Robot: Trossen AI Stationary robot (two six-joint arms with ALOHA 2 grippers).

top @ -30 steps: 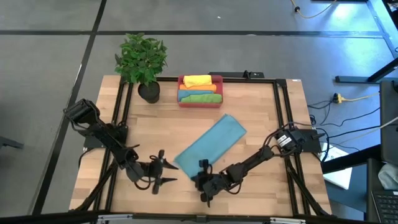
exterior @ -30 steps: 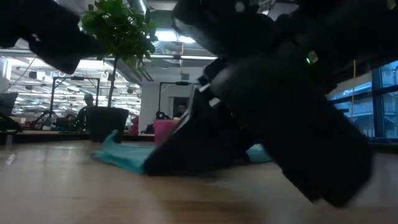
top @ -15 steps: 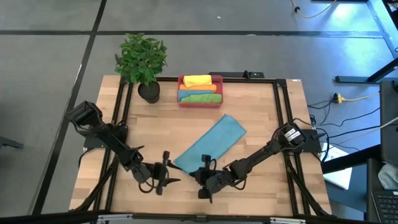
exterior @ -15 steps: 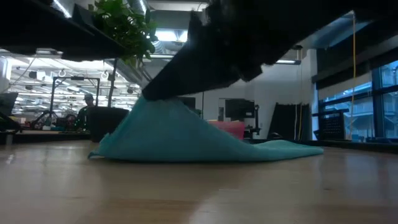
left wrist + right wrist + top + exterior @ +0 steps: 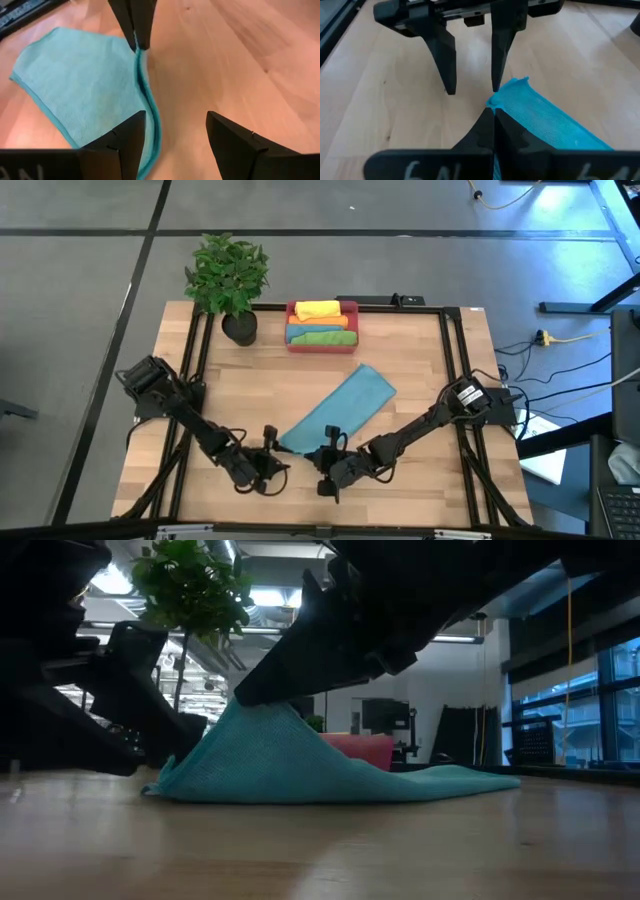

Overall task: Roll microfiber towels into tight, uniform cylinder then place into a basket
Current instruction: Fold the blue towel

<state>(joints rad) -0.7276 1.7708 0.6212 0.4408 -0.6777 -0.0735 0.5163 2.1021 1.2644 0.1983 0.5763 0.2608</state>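
High view: the right gripper [image 5: 329,459] pinched the teal towel's [image 5: 340,412] near corner.
The left gripper [image 5: 274,463] stood open just beside it.

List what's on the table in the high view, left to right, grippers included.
Plant → left gripper → basket with rolled towels; the right gripper and the teal towel it pinches overlap the basket's span.
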